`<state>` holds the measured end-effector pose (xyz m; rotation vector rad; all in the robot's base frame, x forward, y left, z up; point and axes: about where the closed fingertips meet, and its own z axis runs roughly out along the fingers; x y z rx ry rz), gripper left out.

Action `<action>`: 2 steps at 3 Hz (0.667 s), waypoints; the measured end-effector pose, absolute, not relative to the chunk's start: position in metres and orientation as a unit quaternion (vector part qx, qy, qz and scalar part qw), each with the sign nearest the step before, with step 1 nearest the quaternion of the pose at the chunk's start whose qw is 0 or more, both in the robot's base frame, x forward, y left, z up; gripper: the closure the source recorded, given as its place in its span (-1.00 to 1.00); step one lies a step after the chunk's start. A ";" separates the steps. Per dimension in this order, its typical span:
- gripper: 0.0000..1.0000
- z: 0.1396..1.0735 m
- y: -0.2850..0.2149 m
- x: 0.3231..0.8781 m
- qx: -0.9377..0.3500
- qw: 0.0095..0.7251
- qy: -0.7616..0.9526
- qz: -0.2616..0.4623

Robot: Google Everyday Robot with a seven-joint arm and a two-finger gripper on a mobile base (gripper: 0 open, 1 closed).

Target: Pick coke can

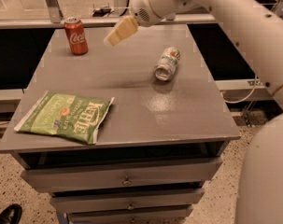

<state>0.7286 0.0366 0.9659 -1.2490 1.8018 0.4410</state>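
The coke can, red with white script and a silver top, stands upright at the far left corner of the grey table. My gripper, with tan fingers on a white arm, hangs above the table's far middle, to the right of the coke can and apart from it. It holds nothing that I can see.
A silver-green-white can lies on its side right of the table's middle. A green chip bag lies flat at the front left. Drawers sit below the front edge. A black shoe is on the floor at bottom left.
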 end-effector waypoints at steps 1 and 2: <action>-1.00 0.964 0.083 0.758 -0.489 0.467 0.712 0.189; -1.00 0.950 0.130 0.781 -0.479 0.488 0.703 0.195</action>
